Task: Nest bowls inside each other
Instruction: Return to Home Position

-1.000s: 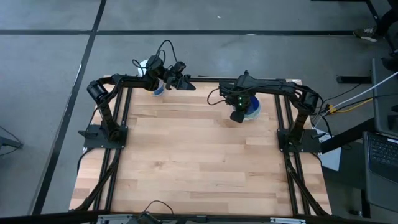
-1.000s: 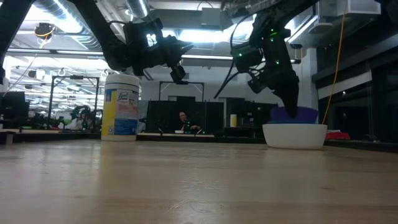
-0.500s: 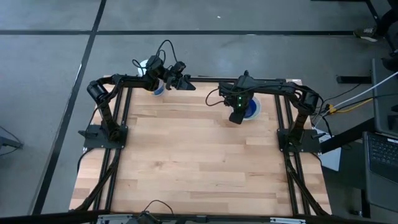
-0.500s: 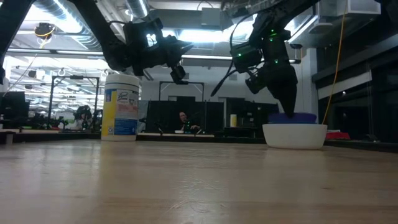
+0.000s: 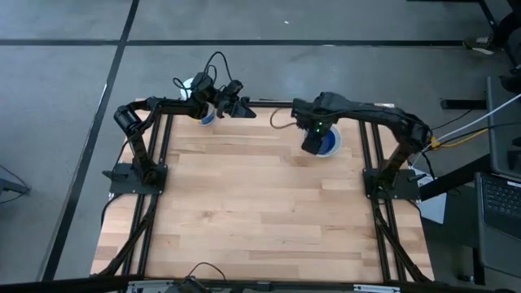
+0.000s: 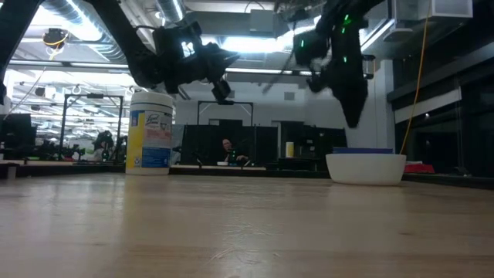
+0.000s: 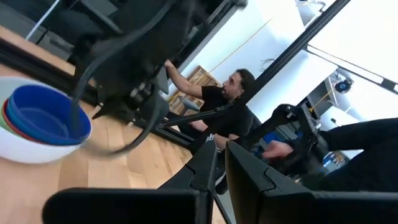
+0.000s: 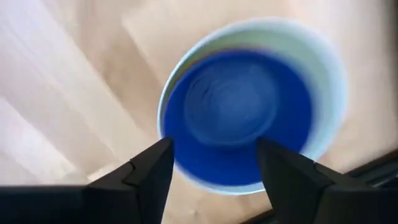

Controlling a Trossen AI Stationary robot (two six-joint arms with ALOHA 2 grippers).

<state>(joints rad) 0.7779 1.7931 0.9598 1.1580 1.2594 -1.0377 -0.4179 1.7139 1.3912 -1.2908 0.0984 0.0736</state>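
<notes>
A stack of nested bowls (image 5: 330,144) rests by its base on the table near the far right. The white bowl (image 6: 366,168) is outermost and the dark blue bowl (image 8: 239,115) lies innermost; coloured rims (image 7: 7,118) show between them. My right gripper (image 8: 214,149) is open and points down just above the stack, touching nothing; the low view shows its fingers (image 6: 352,114) clear of the blue rim (image 6: 370,151). My left gripper (image 5: 244,111) hangs shut and empty in the air at the far left, also seen in the low view (image 6: 222,96).
A white cylindrical container (image 6: 150,130) with a blue-yellow label stands at the far left, below my left arm. A person (image 7: 230,106) is in the room beyond the table. Bare wood (image 5: 260,212) spreads over the middle and near side.
My right gripper has opened, let go of the dark blue bowl and risen straight up from the stack. The dark blue bowl, which stood tilted and high in the white bowl, has sunk down level, so only its rim shows in the low view.
</notes>
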